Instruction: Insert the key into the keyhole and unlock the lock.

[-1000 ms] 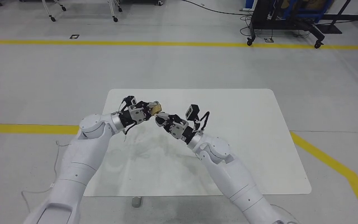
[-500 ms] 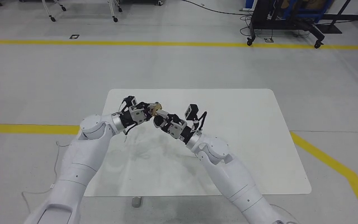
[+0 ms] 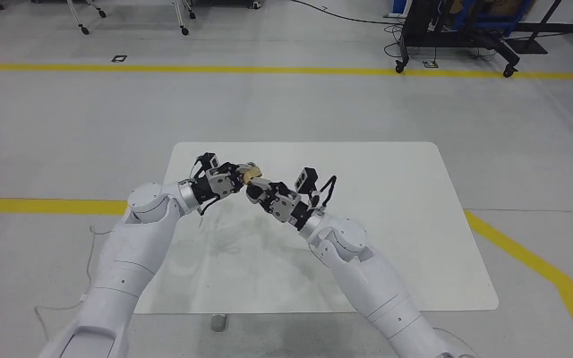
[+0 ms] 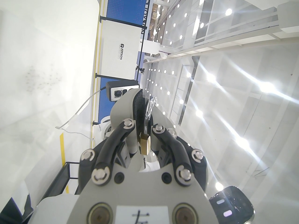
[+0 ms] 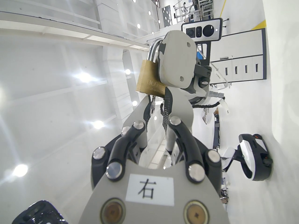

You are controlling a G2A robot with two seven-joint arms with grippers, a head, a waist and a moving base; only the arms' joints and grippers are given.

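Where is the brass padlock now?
In the top view the brass padlock is gripped by the left end effector over the table's left part, with the right end effector's key at its base.

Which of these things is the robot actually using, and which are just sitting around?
In use: brass padlock, held in the left hand; key, pinched in the right hand.
Just there: white table; black stand on the floor behind; yellow floor lines.
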